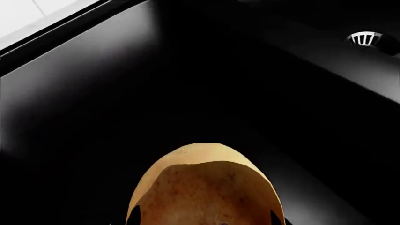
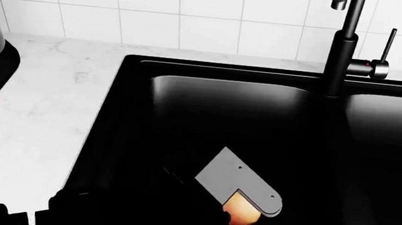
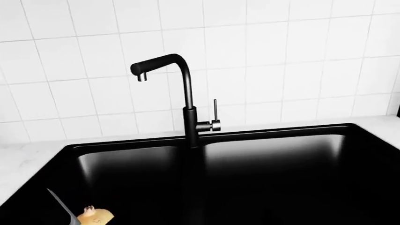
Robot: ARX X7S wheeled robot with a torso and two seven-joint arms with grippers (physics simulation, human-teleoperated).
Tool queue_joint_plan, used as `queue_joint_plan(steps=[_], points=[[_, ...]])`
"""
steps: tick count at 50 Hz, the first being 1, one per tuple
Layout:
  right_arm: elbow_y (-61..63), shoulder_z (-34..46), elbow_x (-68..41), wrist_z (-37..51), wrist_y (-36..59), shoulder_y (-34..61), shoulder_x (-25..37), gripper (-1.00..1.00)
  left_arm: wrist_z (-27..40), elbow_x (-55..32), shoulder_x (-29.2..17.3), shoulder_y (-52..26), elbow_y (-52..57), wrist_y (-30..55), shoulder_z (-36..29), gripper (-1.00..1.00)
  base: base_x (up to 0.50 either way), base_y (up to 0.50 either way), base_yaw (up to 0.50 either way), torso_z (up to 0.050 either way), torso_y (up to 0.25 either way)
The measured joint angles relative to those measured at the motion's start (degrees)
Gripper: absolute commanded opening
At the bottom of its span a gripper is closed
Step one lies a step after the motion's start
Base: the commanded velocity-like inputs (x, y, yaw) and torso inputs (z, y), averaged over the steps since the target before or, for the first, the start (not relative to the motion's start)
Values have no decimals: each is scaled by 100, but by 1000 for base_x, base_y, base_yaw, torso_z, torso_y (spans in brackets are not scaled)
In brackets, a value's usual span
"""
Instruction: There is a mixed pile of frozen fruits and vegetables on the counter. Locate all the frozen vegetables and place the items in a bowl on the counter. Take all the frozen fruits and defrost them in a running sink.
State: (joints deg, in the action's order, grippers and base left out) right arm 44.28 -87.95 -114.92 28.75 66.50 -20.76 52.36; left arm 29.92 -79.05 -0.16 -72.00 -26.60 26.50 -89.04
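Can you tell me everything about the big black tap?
The faucet is tall, matte black and metal-looking. It stands upright at the back edge of the black sink, on the divider between the two basins. Its neck bends toward the left basin, ending in a silvery tip. A thin lever stands on its side. No water shows.

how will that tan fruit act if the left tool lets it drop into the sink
The fruit looks rounded, so it would probably roll across the smooth black sink floor. Its skin looks smooth, so possibly slippery. It looks solid, unlikely to squash.
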Motion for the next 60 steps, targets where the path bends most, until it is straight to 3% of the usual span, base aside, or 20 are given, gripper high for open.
queue_joint_plan(steps=[24,46,47,60], points=[[-24,-240,216,-389,364,16,-389,100,-261,401,6,482,-107,48,-67,-100,0,0,0,0,0],[11,-203,650,-844,678,128,-737,100,-603,1399,-7,671,15,184,297,-100,-1,0,0,0,0],[12,-204,674,-869,693,133,-754,100,-612,1437,-6,674,24,197,308,100,0,0,3,0,0],[40,-126,733,-915,709,145,-817,100,-518,1128,-15,585,142,205,198,100,0,0,0,0,0]])
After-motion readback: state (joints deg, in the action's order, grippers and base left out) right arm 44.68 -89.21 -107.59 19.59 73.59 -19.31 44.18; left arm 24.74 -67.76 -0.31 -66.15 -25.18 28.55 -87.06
